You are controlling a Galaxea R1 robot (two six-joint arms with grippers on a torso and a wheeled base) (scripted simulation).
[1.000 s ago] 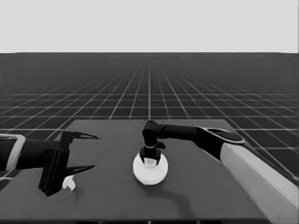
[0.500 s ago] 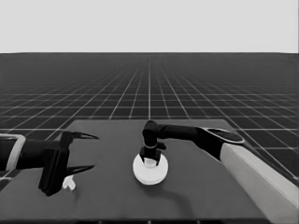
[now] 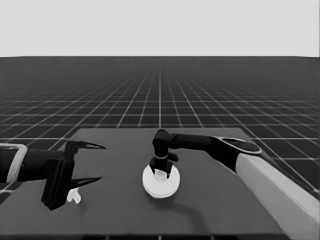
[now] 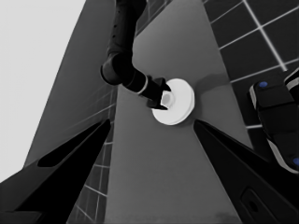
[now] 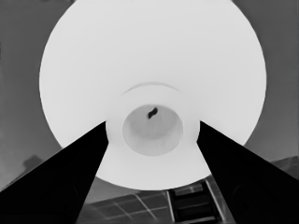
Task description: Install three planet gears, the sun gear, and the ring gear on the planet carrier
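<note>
The larger round part (image 3: 161, 186) lies at the middle of the table, a thick white disc with a raised middle and a small hole (image 5: 152, 128). My right gripper (image 3: 161, 169) stands straight above it, and its fingers (image 5: 88, 154) press on both sides of the raised middle, shut on it. The left wrist view shows the same grip from farther off, on the larger round part (image 4: 180, 100). The smaller round part, the planet gears and the sun gear are hidden from every view. My left gripper (image 3: 102, 162) waits open over the table's left end.
A thin white piece (image 3: 74, 196) lies on the table under the left gripper's fingers, not held. Dark machinery with blue lights (image 4: 275, 116) stands past the table's edge. The right arm's pale forearm (image 3: 280, 195) crosses the table's right side.
</note>
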